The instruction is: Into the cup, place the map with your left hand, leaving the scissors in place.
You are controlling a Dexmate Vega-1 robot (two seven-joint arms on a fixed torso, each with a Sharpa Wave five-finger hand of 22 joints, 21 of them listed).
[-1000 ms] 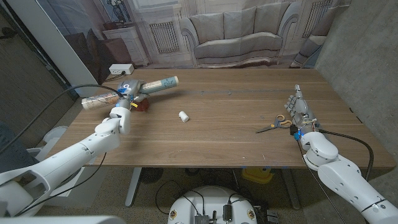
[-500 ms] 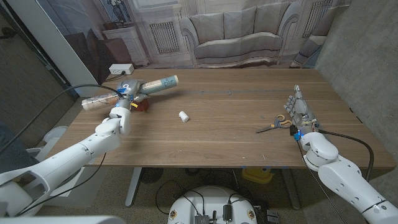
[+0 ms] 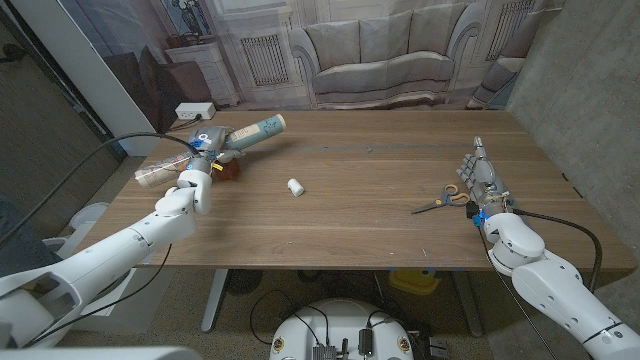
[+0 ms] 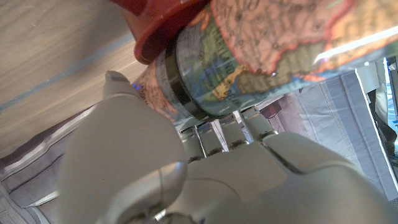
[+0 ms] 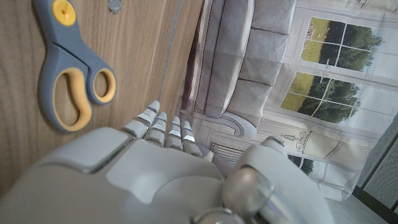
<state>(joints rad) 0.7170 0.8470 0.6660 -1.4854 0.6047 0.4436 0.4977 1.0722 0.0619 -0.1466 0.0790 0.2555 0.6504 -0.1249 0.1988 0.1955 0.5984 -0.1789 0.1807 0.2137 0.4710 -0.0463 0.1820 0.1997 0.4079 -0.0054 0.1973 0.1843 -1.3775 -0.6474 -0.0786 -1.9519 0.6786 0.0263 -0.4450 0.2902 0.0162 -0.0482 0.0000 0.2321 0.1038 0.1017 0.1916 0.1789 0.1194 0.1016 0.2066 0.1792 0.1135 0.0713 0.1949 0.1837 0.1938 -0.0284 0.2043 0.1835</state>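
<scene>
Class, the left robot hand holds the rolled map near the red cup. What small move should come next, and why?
Probably tilt the map further upright over the cup: the left robot hand holds it slanted, its lower end not yet inside. The scissors stay put.

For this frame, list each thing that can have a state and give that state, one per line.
map: rolled up, held off the table by the left hand, tilted, not yet in the cup
left hand: grips the map near its middle
cup: red, right beside the rolled map, nothing seen inside it
scissors: lying on the table, blades closed, untouched
right hand: holds nothing, fingers straight, beside the scissors
small white object: lying on the table
</scene>
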